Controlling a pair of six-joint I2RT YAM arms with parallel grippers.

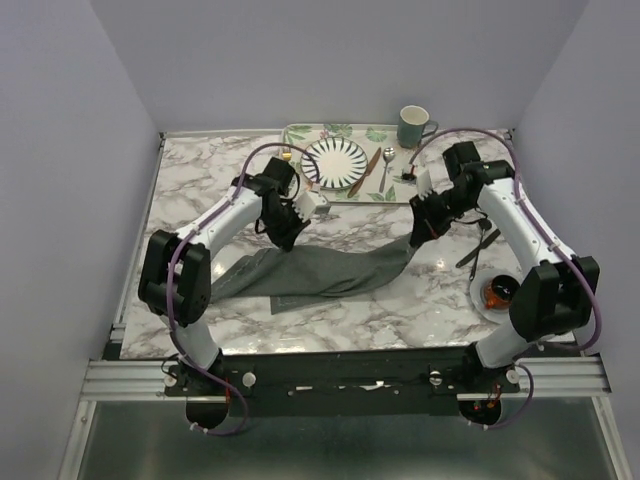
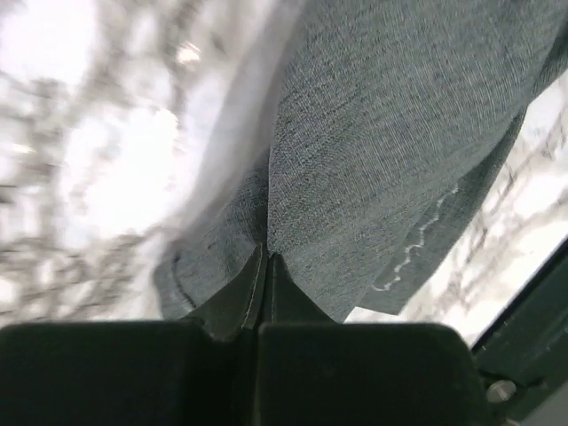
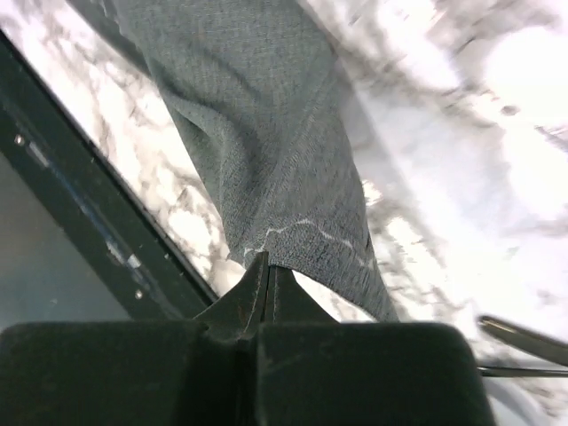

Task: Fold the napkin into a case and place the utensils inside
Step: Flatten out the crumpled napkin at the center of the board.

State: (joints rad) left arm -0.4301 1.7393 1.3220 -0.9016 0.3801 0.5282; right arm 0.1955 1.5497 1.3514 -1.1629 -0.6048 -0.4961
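Observation:
The dark grey napkin (image 1: 320, 270) hangs stretched between both grippers, its near part lying on the marble table. My left gripper (image 1: 287, 238) is shut on the cloth's left upper edge, and the left wrist view shows its tips (image 2: 266, 253) pinching the napkin (image 2: 382, 133). My right gripper (image 1: 418, 238) is shut on the right corner; its tips (image 3: 268, 262) clamp the stitched border of the napkin (image 3: 257, 124). A brownish knife (image 1: 357, 172) and a silver spoon (image 1: 385, 168) lie beside the striped plate (image 1: 335, 163). Two dark utensils lie by the right arm.
A leaf-print placemat (image 1: 300, 133) at the back holds the plate, with a green mug (image 1: 413, 127) at its right end. A white dish (image 1: 480, 300) with something orange sits near the right arm's base. The table's near rail (image 3: 80, 195) runs close below the hanging cloth.

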